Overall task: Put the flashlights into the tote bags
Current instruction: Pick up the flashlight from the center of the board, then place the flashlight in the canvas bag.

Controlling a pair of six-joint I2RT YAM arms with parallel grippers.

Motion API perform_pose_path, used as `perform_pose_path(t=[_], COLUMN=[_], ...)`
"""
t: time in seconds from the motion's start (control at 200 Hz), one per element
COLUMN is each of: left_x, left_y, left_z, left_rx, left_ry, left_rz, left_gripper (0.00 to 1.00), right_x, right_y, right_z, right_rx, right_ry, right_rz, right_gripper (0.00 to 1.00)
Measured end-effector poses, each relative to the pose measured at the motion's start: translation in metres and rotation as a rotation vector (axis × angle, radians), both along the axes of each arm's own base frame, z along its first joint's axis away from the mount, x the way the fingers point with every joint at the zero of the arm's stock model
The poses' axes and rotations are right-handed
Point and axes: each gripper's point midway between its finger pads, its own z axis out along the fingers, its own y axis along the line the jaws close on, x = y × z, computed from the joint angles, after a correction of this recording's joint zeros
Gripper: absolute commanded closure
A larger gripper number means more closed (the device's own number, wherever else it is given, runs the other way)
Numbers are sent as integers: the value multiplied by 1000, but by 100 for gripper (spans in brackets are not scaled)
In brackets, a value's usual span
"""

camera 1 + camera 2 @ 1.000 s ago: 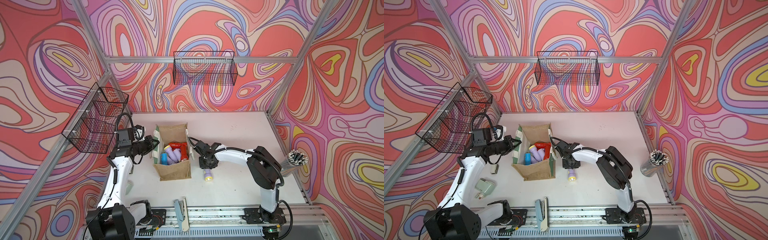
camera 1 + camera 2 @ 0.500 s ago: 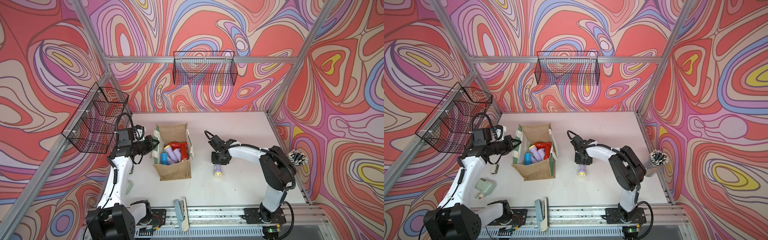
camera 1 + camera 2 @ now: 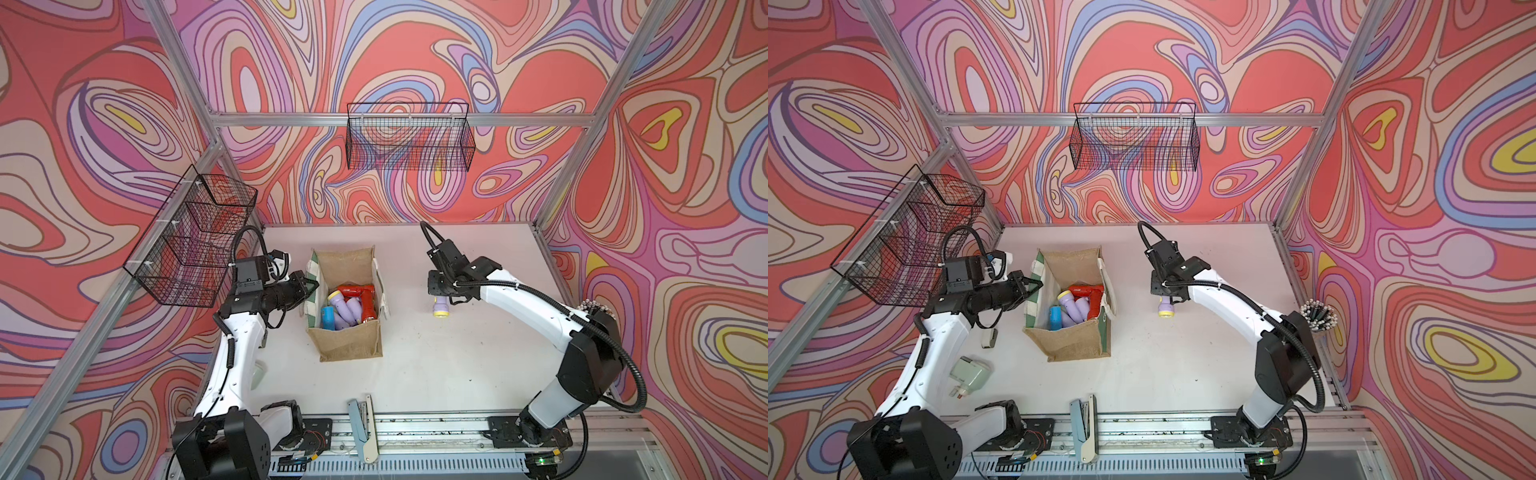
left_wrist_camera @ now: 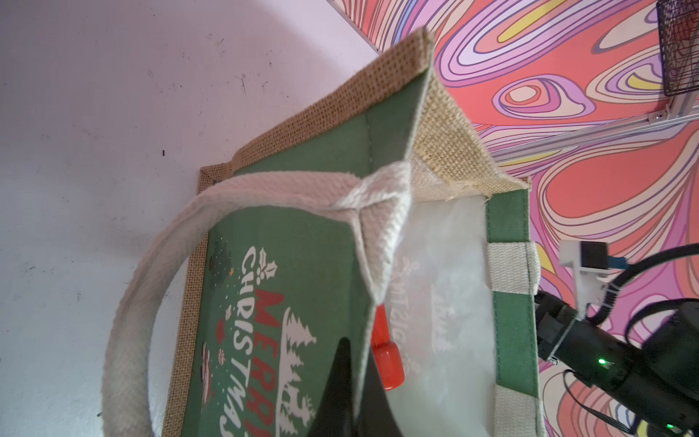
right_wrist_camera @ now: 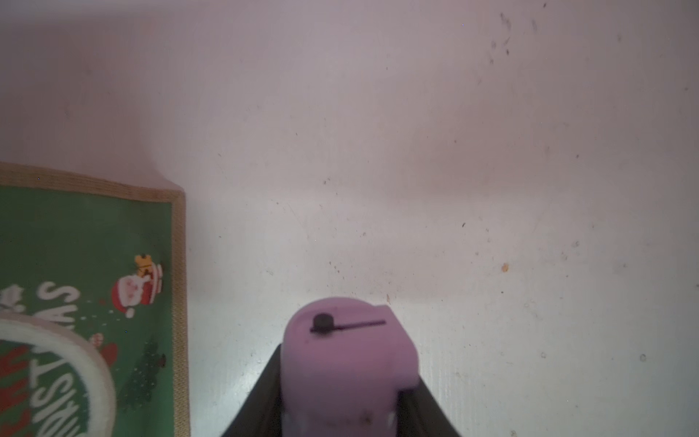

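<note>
- The bag (image 3: 349,340) (image 3: 1077,340) stands upright and open on the white surface (image 3: 436,374), a bit left of the middle.
- The left gripper (image 3: 311,286) (image 3: 1036,284) is clamped tight on the rim of the bag's left wall. In the left wrist view its black fingers (image 4: 340,378) sit either side of the green "Merry Christmas" panel (image 4: 295,265), with a white handle (image 4: 159,265) looping just next to them.
- There's a little pile of flashlights down in the bag: a red one (image 3: 359,293) against the right wall, a couple of lilac ones (image 3: 349,311) in the middle and a blue one (image 3: 328,318) by the left wall. One lilac one shows its yellow lens rim (image 3: 336,297).
- The right gripper (image 3: 441,291) (image 3: 1163,293) is closed partway around another lilac flashlight (image 3: 440,306) (image 3: 1165,308), yellow lens end sticking out toward the front edge. From the right wrist you get its blunt tail with a black cord (image 5: 348,359) squeezed between the two fingers.
- That flashlight is out to the right of the bag, clearly apart from it, over bare surface. It's lifted clear of the surface.
- Other stuff around: two black wire baskets (image 3: 409,139) (image 3: 195,241) on the walls, a cup of pencils (image 3: 1316,318) at the right edge, a pale green gadget (image 3: 969,374) by the left arm and a stapler-looking thing (image 3: 361,424) at the front.
</note>
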Motion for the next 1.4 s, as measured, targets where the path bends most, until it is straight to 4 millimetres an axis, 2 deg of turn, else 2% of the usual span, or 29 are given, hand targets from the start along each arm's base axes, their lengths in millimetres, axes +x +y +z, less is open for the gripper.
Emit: perform_pose_path(t=[0.16, 0.335, 0.426, 0.531, 0.606, 0.716, 0.936, 1.117, 1.262, 1.402], left_x=[0, 0, 0, 0, 0, 0, 0, 0, 0, 0], left_y=[0, 0, 0, 0, 0, 0, 0, -1, -1, -1], left_z=[0, 0, 0, 0, 0, 0, 0, 0, 0, 0], left_rx=[0, -1, -1, -1, -1, -1, -2, -3, -3, -3], left_ry=[0, 0, 0, 0, 0, 0, 0, 0, 0, 0], left_rz=[0, 0, -1, -1, -1, -1, -2, -3, -3, -3], left_gripper=[100, 100, 100, 100, 100, 100, 100, 100, 100, 100], right_x=[12, 19, 16, 12, 7, 0, -10, -22, -32, -36], right_y=[9, 36, 60, 100, 128, 161, 210, 249, 270, 277], right_z=[47, 93, 115, 142, 152, 154, 149, 131, 105, 92], right_rx=[57, 196, 255, 328, 372, 409, 466, 504, 519, 529], right_ry=[-103, -209, -252, -296, -307, -303, -271, -210, -138, -97], right_rz=[16, 80, 137, 231, 298, 378, 495, 582, 623, 627], right_gripper=[86, 87, 89, 89, 89, 89, 89, 89, 89, 88])
